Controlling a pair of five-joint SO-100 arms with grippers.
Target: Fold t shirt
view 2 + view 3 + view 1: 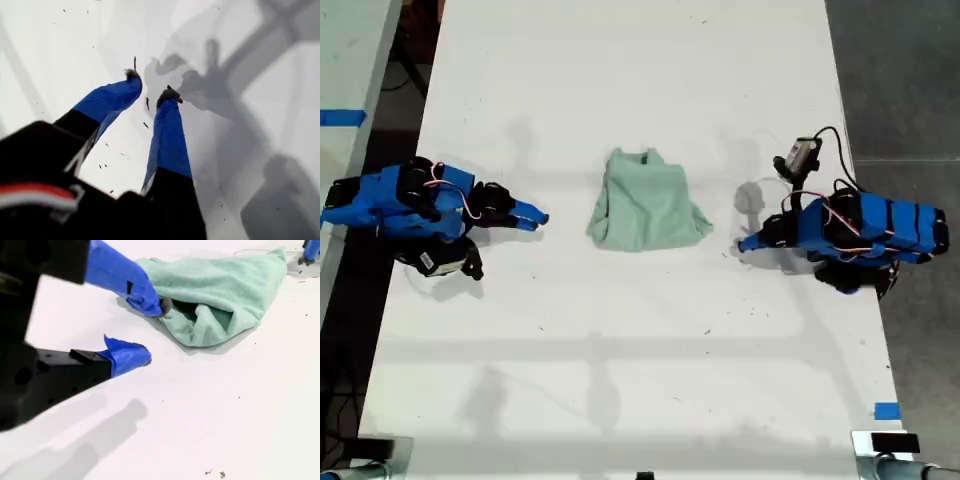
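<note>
The t shirt (645, 205) is a pale mint-green, wrinkled bundle lying in the middle of the white table (620, 350). My second gripper (538, 217) is on the exterior view's left, pointing at the shirt. In its wrist view it stands open (155, 332), with one fingertip (162, 305) at the edge of the t shirt (220, 295) and nothing between the jaws. My first gripper (748, 243) is on the exterior view's right, just off the shirt's corner. It is open (150, 84) over bare table and holds nothing.
Another table with blue tape (342, 117) stands at the exterior view's left edge. A blue tape mark (886, 410) sits near the table's edge at the exterior view's lower right. Dark floor (910, 80) lies beyond the table on that view's right.
</note>
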